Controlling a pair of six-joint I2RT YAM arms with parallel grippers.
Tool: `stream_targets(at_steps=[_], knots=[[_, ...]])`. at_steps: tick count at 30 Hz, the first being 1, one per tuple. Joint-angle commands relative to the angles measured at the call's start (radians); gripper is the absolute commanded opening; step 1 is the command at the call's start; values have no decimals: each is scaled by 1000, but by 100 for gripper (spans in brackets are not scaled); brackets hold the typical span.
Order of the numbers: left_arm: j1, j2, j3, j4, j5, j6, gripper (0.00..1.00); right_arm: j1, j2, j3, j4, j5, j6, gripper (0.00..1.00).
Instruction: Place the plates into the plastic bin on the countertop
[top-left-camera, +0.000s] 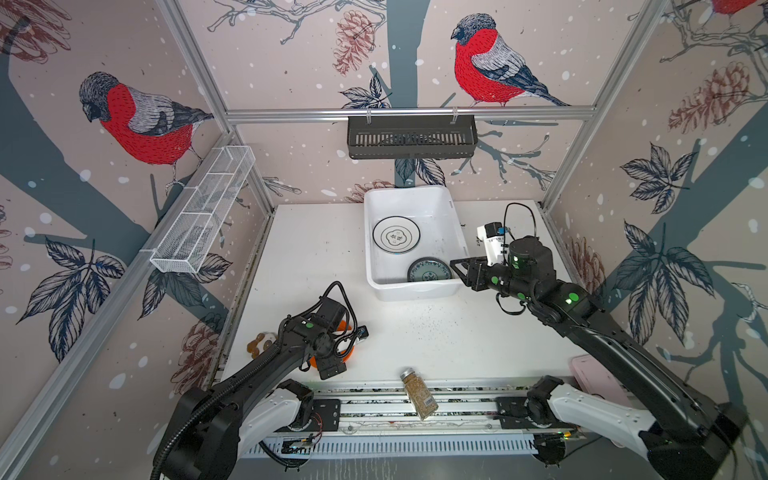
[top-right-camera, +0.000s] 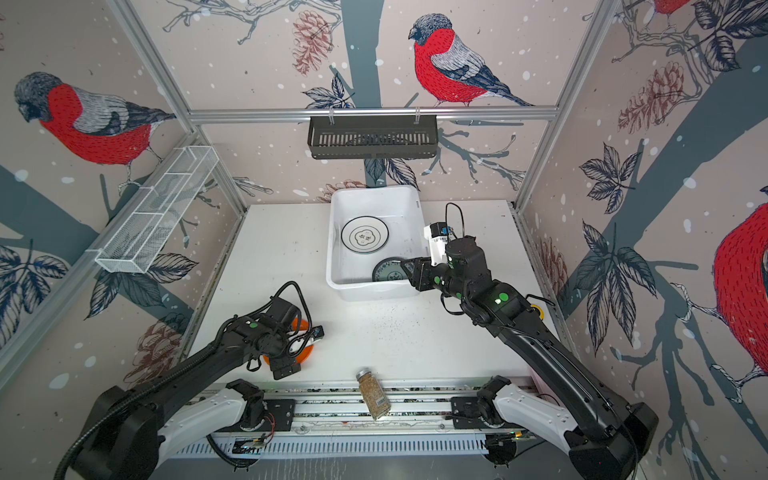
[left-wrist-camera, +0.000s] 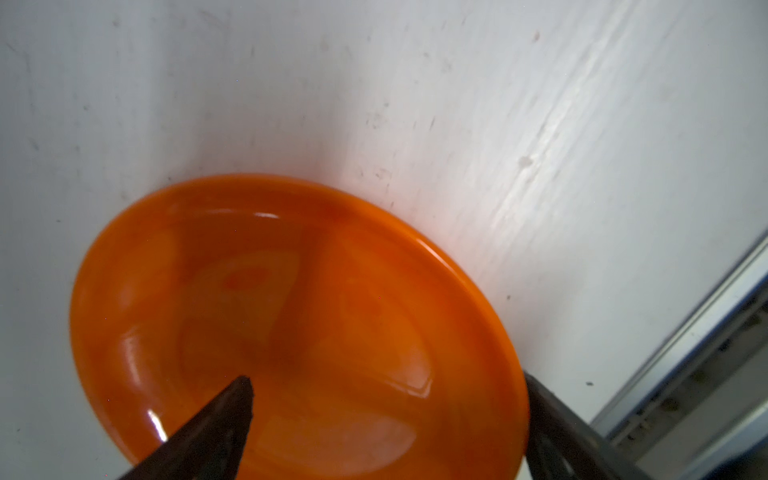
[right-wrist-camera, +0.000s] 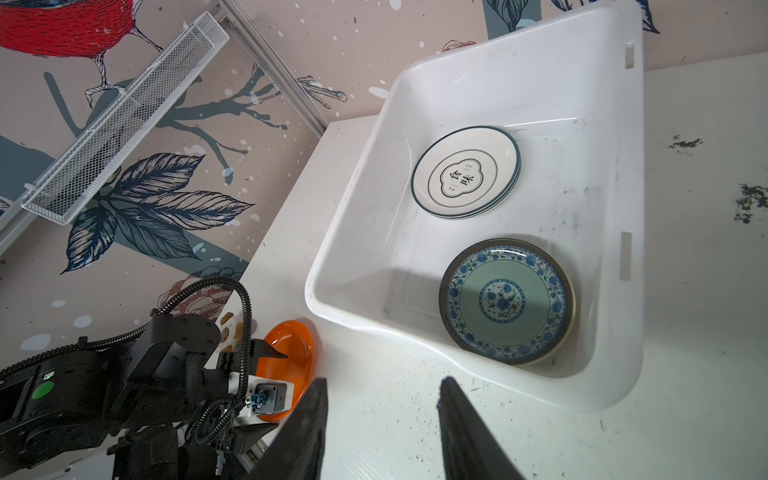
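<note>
1. Walls papered with red-breasted birds enclose a white desk (top-left-camera: 316, 249) scattered with dark specks. A black slotted basket (top-left-camera: 411, 137) hangs on the back rail and a white wire mesh tray (top-left-camera: 203, 208) on the left wall.
2. The plastic bin (top-left-camera: 415, 291) stands on the desk at the back, near the middle.
3. 2 plates show inside it. A white plate with black rim (top-left-camera: 396, 235) lies flat on the bin's left side, and the right wrist view shows more rims layered under it. A teal-patterned plate (top-left-camera: 429, 270) sits in the near right corner.
4. The orange plate (left-wrist-camera: 299, 332) is outside the bin, on the desk's near left part, mostly hidden under the left arm in both top views.
5. The left tool (left-wrist-camera: 386, 378) is spread wide: 1 finger hangs over the plate's bowl and the other stands outside its rim. Neither finger is seen pinching the plate.
6. The right tool (right-wrist-camera: 383, 380) hovers by the bin's near right corner. Its fingers are parted, with bare desk showing between them and nothing held.
7. A spice jar (top-left-camera: 419, 393) lies on its side at the desk's front edge, between the 2 arm bases.
</note>
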Motion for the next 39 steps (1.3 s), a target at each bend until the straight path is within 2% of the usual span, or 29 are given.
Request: stream_targets(at_steps=[1,16,27,32,39], knots=[[-1,18,-6,64,-34,0,98,-2,-8,-5,36,8,-12,45],[20,77,-10,234,-78,53,98,-14,-21,-16,39,3,-10,45],[134,155,35,306,-30,72,97,-19,-34,-22,33,4,-8,45],[145,165,72,259,10,58,98,-19,-39,-24,28,4,-6,45],[151,96,121,137,49,46,97,-19,-57,-34,20,10,-12,45]])
